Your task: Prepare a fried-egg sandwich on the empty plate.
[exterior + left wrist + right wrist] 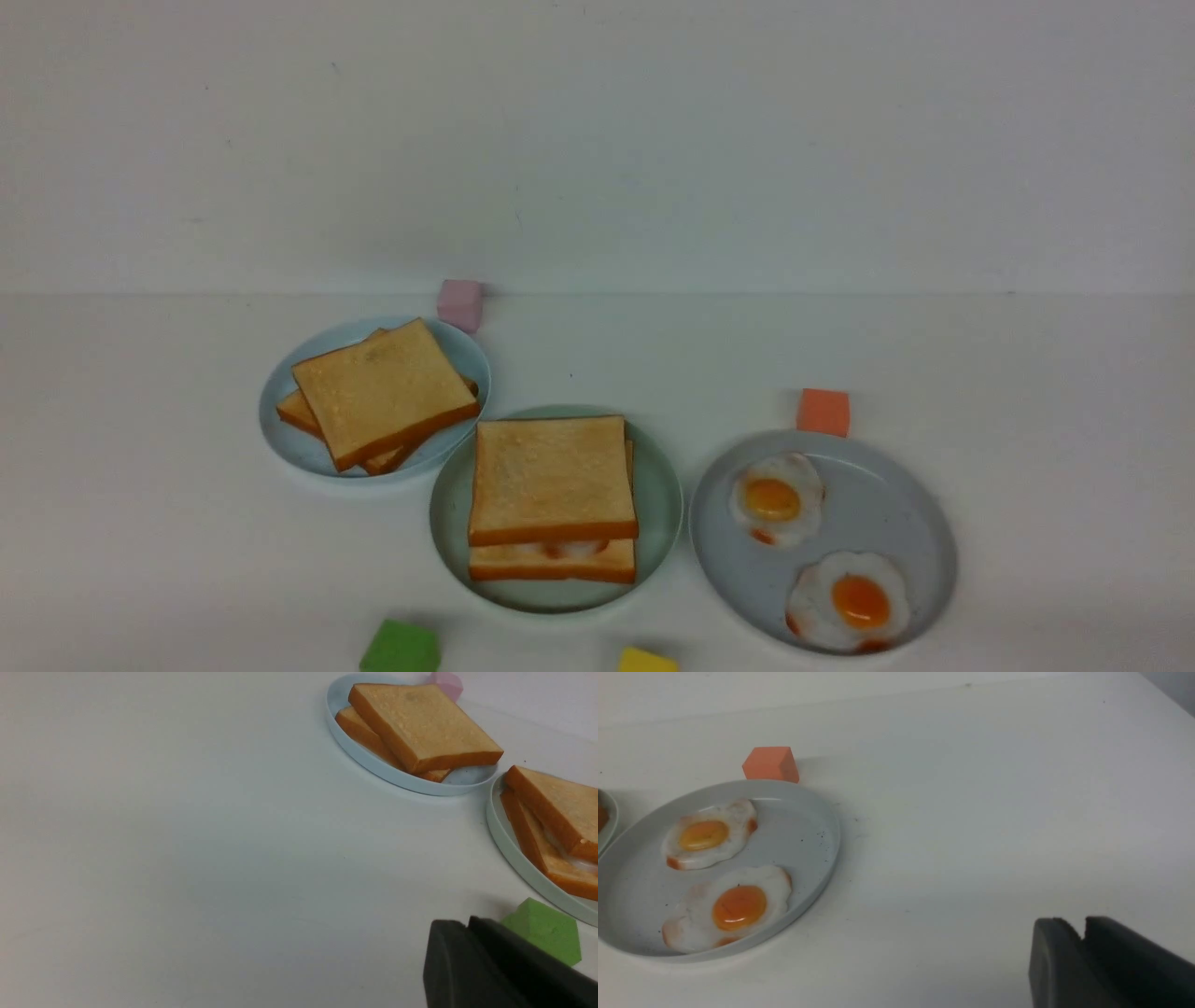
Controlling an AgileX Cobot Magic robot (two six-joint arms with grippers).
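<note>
Seemingly the build was finished: the fried-egg sandwich (553, 499), two toast slices with egg white showing between them, sat on the mint-green plate (658, 495). Beyond the left gripper (467, 926), past a green block (544, 931), lay that plate; its dark fingers looked pressed together, holding nothing. The right gripper (1083, 933) (fingers nearly touching, also holding nothing) sat well apart from the grey plate (817, 826) and its two spare eggs. Judged next: little beyond keeping both arms clear. No brands, labels or writing were readable.
</note>
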